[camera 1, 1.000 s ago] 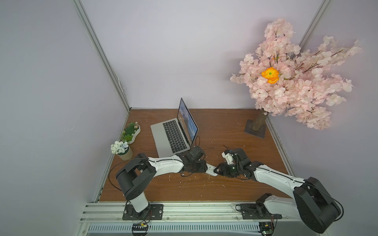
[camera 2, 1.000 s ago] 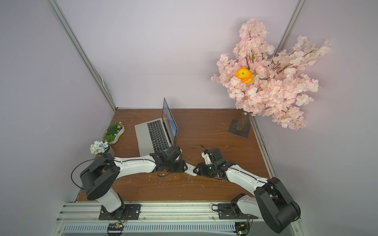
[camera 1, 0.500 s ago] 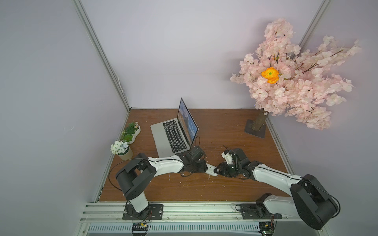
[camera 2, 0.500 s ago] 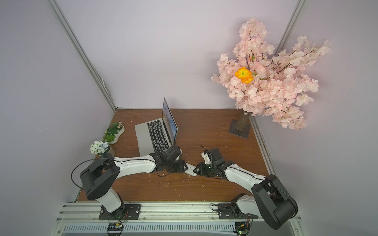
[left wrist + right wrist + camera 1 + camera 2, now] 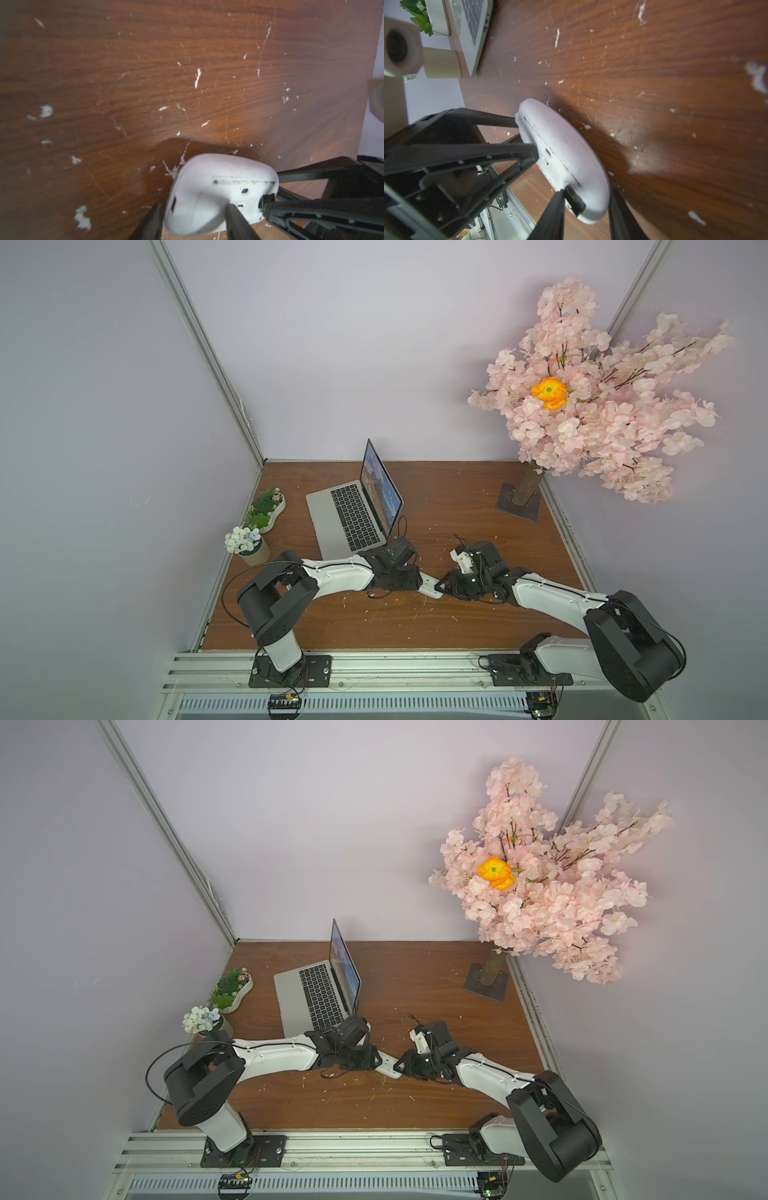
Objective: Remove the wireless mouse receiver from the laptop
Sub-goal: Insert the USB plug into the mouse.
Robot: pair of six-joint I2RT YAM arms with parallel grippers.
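Observation:
A white mouse [image 5: 430, 588] hangs tilted just above the wooden table, held between both arms in both top views. My left gripper [image 5: 193, 209] is shut on one end of the mouse [image 5: 207, 187], underside showing. My right gripper [image 5: 587, 193] grips the other end. One of its fingers presses the wireless mouse receiver [image 5: 574, 199], a small dark stub set in the mouse's underside. The other finger lies against the mouse's domed shell [image 5: 566, 149]. The open laptop [image 5: 345, 518] stands at the back left, apart from both grippers.
A pink blossom tree on a dark base plate [image 5: 519, 502] fills the back right. A white planter [image 5: 266, 510] and a small flower pot [image 5: 247, 543] stand along the left edge. White scraps litter the table. A metal rail [image 5: 374, 672] runs along the front.
The right gripper's jaws have narrowed onto the mouse's end and the receiver. Both arms and the mouse have stayed almost in place.

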